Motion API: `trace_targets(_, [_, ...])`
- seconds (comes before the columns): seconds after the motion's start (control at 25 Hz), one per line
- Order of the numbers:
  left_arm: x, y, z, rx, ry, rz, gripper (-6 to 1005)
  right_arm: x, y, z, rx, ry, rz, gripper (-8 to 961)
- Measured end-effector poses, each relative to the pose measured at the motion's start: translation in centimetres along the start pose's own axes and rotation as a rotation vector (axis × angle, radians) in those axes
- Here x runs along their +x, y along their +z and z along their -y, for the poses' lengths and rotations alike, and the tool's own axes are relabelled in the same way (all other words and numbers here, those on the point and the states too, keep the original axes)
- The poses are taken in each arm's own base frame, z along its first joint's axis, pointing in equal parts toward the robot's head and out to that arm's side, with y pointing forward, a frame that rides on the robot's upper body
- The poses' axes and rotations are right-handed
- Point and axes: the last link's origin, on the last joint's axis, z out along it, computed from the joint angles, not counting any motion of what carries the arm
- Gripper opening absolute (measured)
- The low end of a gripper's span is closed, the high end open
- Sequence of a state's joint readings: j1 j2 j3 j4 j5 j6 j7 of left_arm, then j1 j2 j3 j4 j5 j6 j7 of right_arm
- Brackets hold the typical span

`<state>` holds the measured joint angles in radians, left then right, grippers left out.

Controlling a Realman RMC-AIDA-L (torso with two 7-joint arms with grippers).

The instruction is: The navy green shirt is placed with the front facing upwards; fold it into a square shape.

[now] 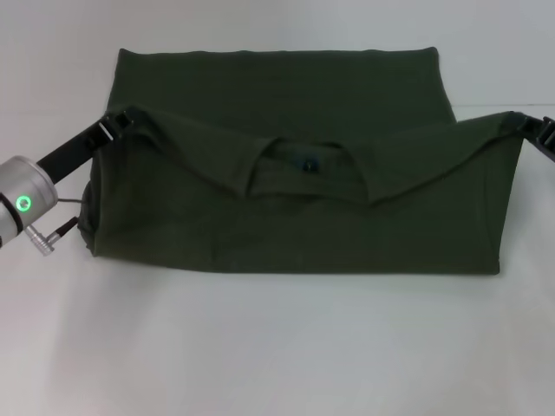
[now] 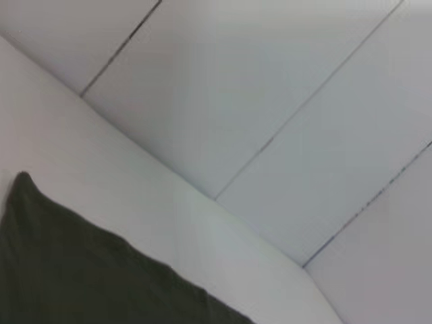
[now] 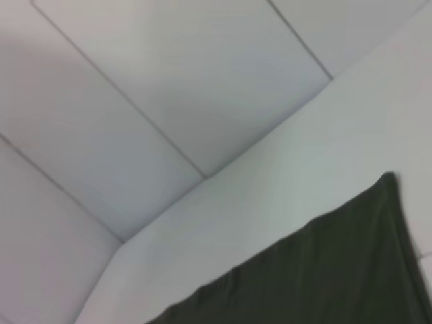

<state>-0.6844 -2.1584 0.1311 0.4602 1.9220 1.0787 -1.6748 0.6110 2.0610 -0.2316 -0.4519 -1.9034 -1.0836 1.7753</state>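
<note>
Both grippers pinch the shirt's upper corners

Seen from the head camera, the navy green shirt (image 1: 286,199) lies on the white worktop (image 1: 277,347), its collar edge folded down over the body. The left gripper (image 1: 121,121) is clenched on the shirt's left upper corner, and the right gripper (image 1: 525,126) grips the right upper corner. Each wrist camera shows only dark green cloth (image 2: 81,270) (image 3: 324,270) over the worktop, with a white wall (image 2: 270,101) behind.

A white table (image 1: 277,347) meets a pale panelled wall (image 2: 270,101) with thin dark seams.
</note>
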Motion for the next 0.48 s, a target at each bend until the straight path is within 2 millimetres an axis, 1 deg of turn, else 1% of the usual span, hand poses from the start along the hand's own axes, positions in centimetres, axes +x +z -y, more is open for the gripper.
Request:
trace_targets(0.12, [0.1, 0.3, -0.1, 0.007, 0.002, -0.017, 52, -0.3, 0.2, 0.0, 0.012, 0.012, 0.029, 43])
trace_targets(0.28, [-0.2, 0.5, 0.3, 0.037, 0.0, -0.023, 52, -0.5, 0.5, 0.1, 0.029, 0.016, 0.044, 43])
trace_targets(0.48, [-1.1, 1.0, 0.5, 0.067, 0.021, -0.023, 53, 0.2, 1.6, -0.1, 0.059, 0.001, 0.015, 44])
